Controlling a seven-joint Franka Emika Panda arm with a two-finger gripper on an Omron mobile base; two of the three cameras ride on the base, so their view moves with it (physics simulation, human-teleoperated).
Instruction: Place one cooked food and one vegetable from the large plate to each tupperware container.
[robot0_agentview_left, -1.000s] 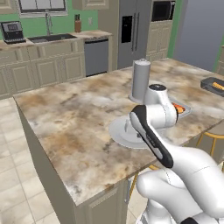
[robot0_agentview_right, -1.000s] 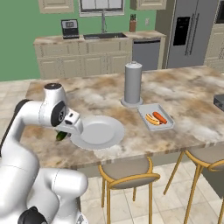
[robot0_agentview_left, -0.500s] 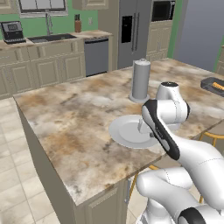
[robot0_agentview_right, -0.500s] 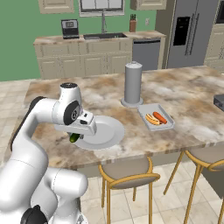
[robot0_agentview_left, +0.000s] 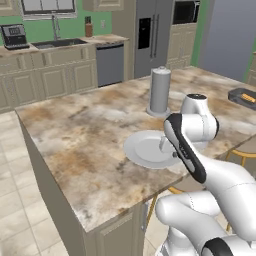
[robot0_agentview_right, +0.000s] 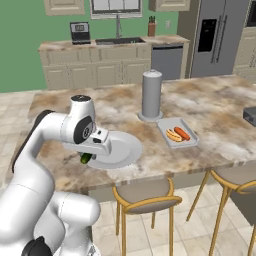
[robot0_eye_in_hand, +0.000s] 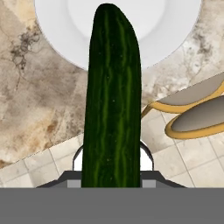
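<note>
Right now the gripper (robot0_agentview_right: 89, 156) is clamped on the dark green cucumber (robot0_eye_in_hand: 112, 100), which runs lengthwise up the hand view from between the jaws, its rounded far end lying over the rim of the large plate (robot0_eye_in_hand: 57, 30). From the right base view the cucumber (robot0_agentview_right: 86, 158) shows as a small green end poking out below the hand, at the near left edge of the plate (robot0_agentview_right: 125, 150) and above the marble counter (robot0_agentview_right: 210, 115). The plate sits near the front edge of the counter, and its face looks bare in both base views, though the arm covers part of it in the left base view, where the plate (robot0_agentview_left: 145, 150) is half hidden behind the white forearm. To the right of the plate in the right base view lies a grey rectangular tupperware container (robot0_agentview_right: 177, 133), well apart from the plate, holding a hot dog (robot0_agentview_right: 173, 135) and an orange-red sausage (robot0_agentview_right: 182, 133) side by side. Just behind that container stands a tall grey cylinder (robot0_agentview_right: 151, 95), upright on a round foot. At the far right edge of the left base view a second dark tray (robot0_agentview_left: 243, 96) sits on the counter with something orange in it; it is too small to tell what. Wooden stools (robot0_agentview_right: 145, 200) with grey seats stand below the counter's front edge.
</note>
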